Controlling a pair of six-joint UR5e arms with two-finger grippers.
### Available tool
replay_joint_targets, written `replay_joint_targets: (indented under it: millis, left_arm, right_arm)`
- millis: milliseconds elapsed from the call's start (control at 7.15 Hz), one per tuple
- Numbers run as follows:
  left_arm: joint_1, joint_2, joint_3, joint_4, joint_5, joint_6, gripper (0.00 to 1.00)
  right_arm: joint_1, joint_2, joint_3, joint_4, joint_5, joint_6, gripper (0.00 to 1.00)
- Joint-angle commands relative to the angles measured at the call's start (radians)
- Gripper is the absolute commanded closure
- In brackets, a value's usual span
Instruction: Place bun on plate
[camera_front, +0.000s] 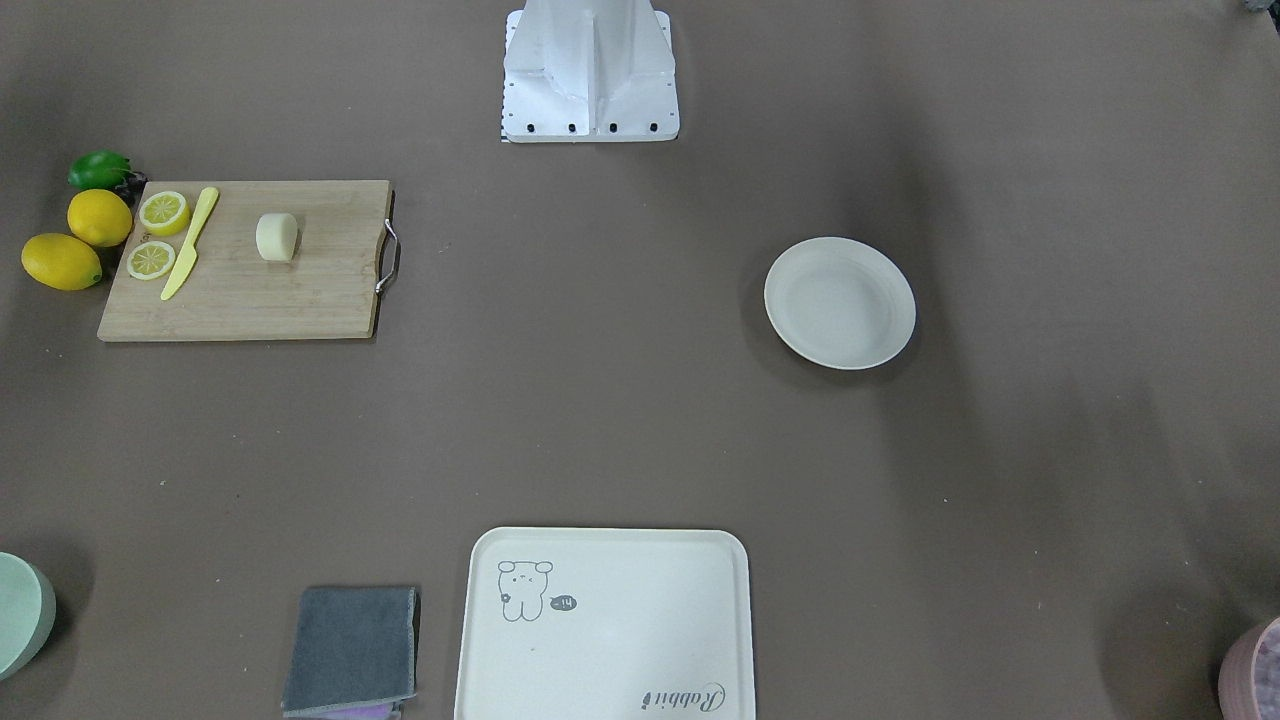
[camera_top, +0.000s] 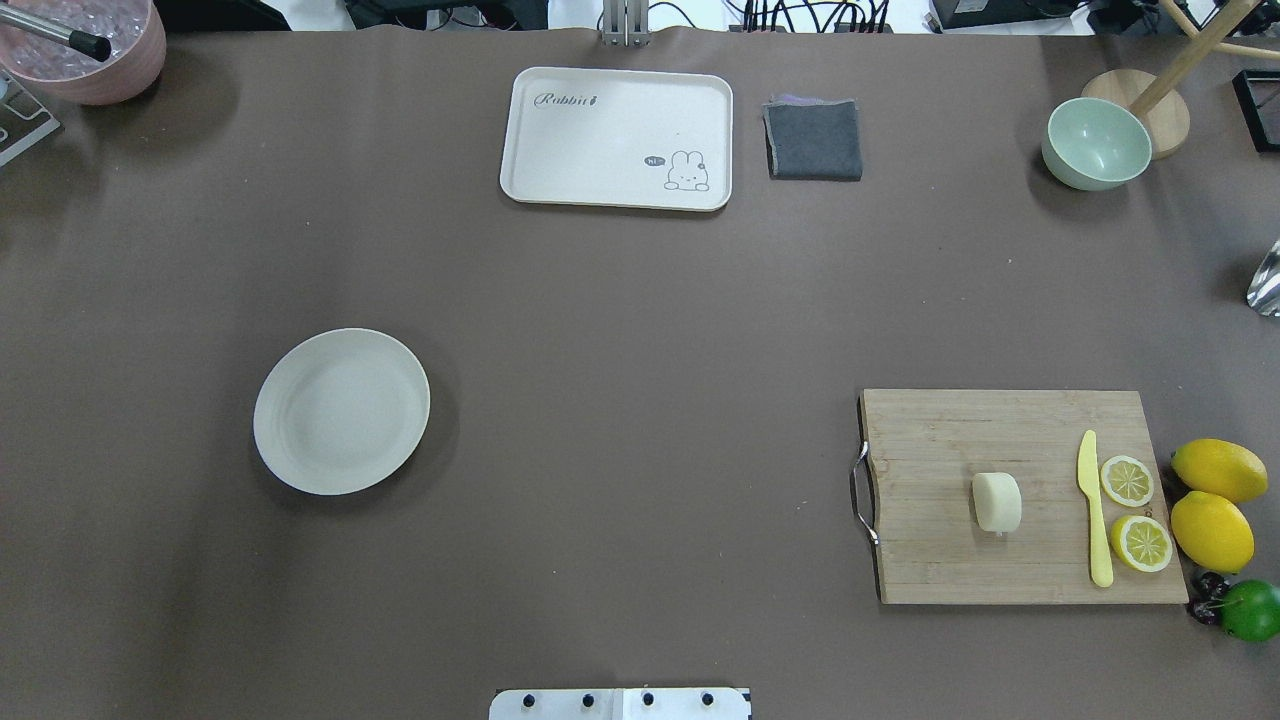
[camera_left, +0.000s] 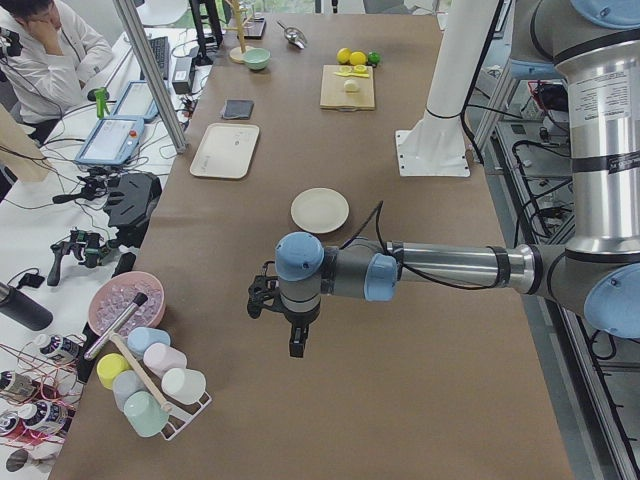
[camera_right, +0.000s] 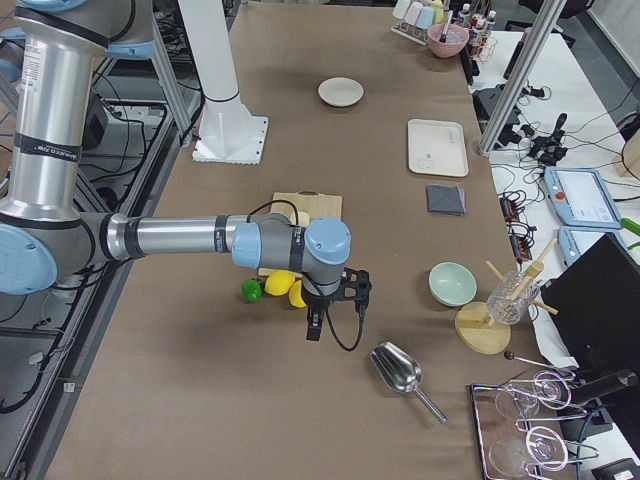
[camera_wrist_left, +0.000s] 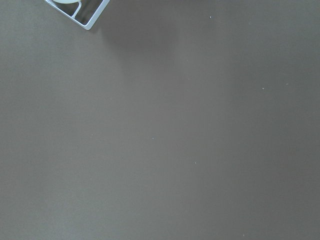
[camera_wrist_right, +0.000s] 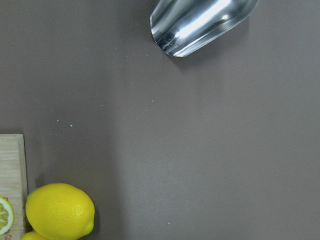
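Observation:
The bun (camera_top: 997, 501) is a small pale cream cylinder lying on a wooden cutting board (camera_top: 950, 570) on the robot's right side; it also shows in the front view (camera_front: 277, 237). The round off-white plate (camera_top: 342, 410) sits bare on the table's left half, well away from the board. My left gripper (camera_left: 297, 345) hangs over bare table near the left end, far from the plate. My right gripper (camera_right: 312, 328) hangs past the lemons, beyond the board. Both show only in side views, so I cannot tell whether they are open or shut.
Lemon slices (camera_top: 1128, 480), a yellow knife (camera_top: 1095, 510), whole lemons (camera_top: 1218, 470) and a lime (camera_top: 1250, 610) crowd the board's right side. At the far edge stand a cream tray (camera_top: 600, 150), grey cloth (camera_top: 814, 140) and green bowl (camera_top: 1096, 143). A metal scoop (camera_wrist_right: 200, 22) lies near the right gripper.

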Motion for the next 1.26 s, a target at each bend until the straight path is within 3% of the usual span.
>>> replay_joint_targets:
  millis: [0, 839, 1119]
  left_arm:
    - [0.001, 0.000, -0.002, 0.000, -0.006, 0.002, 0.02]
    - [0.002, -0.012, -0.039, -0.002, -0.005, 0.000, 0.02]
    - [0.001, -0.024, -0.065, -0.006, -0.005, -0.001, 0.02]
  right_arm:
    - [0.000, 0.001, 0.002, 0.000, 0.000, 0.002, 0.00]
    - [0.000, 0.015, 0.028, 0.002, 0.005, -0.001, 0.00]
    - [0.000, 0.071, 0.034, 0.023, 0.000, 0.004, 0.00]
